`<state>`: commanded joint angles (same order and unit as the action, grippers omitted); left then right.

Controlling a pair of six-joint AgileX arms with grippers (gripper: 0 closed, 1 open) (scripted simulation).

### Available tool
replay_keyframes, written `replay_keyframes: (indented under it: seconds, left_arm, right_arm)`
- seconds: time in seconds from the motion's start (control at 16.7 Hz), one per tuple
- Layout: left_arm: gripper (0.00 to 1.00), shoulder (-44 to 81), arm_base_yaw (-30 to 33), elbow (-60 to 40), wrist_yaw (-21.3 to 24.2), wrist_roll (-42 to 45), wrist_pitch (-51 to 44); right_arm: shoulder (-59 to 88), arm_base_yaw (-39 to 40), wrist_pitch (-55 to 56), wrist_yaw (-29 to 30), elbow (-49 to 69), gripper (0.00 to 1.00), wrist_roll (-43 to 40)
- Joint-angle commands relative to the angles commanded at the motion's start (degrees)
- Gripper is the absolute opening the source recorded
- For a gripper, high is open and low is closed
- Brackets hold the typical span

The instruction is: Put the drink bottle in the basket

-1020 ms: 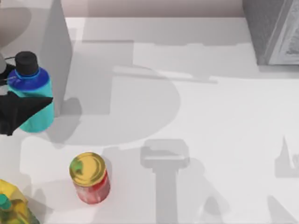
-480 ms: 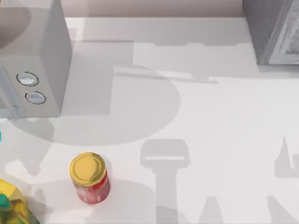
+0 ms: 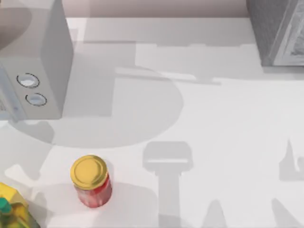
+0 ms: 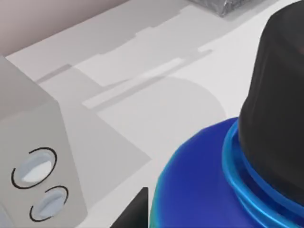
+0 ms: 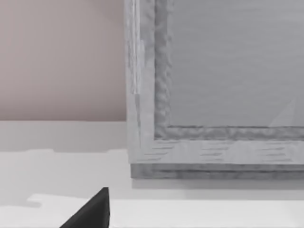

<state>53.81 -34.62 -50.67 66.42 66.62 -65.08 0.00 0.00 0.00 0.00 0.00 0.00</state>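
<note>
Rendered tabletop scene, plain white table (image 3: 213, 123), grey appliance box (image 3: 42, 61), pinkish wall (image 5: 61, 57)

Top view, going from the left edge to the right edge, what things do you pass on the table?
Yellow bottle with a green cap at the near left corner → grey box with two round dials → red jar with a gold lid → grey box at the far right corner.

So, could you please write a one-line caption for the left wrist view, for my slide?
Close view of the drink bottle, black cap and blue shoulder, above the white table, beside a grey box with two round dials.
</note>
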Motion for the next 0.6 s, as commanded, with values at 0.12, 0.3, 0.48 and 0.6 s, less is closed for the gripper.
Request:
replay_keyframes:
  seconds: [0.12,0.3,0.48,0.6]
  left_arm:
    - [0.00,0.65,1.30,-1.90,-1.85,-1.87,1.47]
    - [0.00,3.57,4.96,-9.36,-8.94,-9.18,5.92]
    - [0.00,8.40,9.11,-21.82,-18.93,-20.35,11.36]
    - [0.00,12.47,11.53,-31.65,-25.89,-28.72,14.70]
  right_arm:
    - [0.00,0.00,0.00,0.00,0.00,1.00,0.00]
    - [0.00,0.00,0.00,0.00,0.00,1.00,0.00]
    - [0.00,0.00,0.00,0.00,0.00,1.00,0.00]
    - [0.00,0.00,0.00,0.00,0.00,1.00,0.00]
